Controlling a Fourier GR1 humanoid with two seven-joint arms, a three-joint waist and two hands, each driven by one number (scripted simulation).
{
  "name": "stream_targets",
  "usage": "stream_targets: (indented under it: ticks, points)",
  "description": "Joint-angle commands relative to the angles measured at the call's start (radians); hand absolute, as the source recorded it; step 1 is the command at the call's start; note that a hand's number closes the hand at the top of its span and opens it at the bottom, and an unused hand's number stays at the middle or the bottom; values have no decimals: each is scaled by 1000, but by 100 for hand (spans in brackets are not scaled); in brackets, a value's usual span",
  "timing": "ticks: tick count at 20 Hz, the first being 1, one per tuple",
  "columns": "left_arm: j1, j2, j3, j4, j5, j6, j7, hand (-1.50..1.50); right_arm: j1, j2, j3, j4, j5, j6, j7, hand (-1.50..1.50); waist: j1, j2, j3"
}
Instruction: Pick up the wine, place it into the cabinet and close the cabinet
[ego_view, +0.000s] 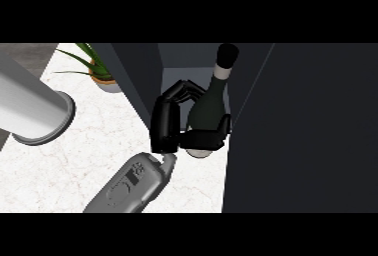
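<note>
Between the cabinet (140, 85) walls, at the open front, you see the wine bottle (209, 100) held with its dark neck pointing inward and its base toward you. Which arm carries it cannot be told from this view. The hand (166, 122) is curled round the bottle's lower body, fingers wrapping the left side and thumb crossing just above the base. Judged from this, the step in hand is placement. Advance the bottle deeper until its base passes the cabinet's front edge, keep it clear of both side walls, and set it down before you release. The dark door (303, 130) stands at the right, not yet closed. A potted plant (100, 72) stands on the worktop (81, 150).
</note>
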Motion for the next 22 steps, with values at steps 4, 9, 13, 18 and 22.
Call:
stream_targets:
  ticks: [4,9,13,18,22]
  points:
    - [-31,-9,13,90,-24,18,-59,150,75,8,16,-131,-33,-1,14,-150,2,0,0]
    - [6,-5,101,155,-16,-56,-146,150,74,25,48,-175,-8,-30,41,-150,1,0,0]
    - [-71,-9,120,276,93,-49,-245,150,-9,-28,-44,-114,-92,-17,57,-150,-8,3,0]
    - [-71,16,206,291,80,-127,-231,150,41,-7,-26,-114,-77,-4,11,-150,1,1,0]
    - [-160,0,244,390,85,-156,-194,150,-5,5,16,-156,-48,-55,90,-150,-6,2,0]
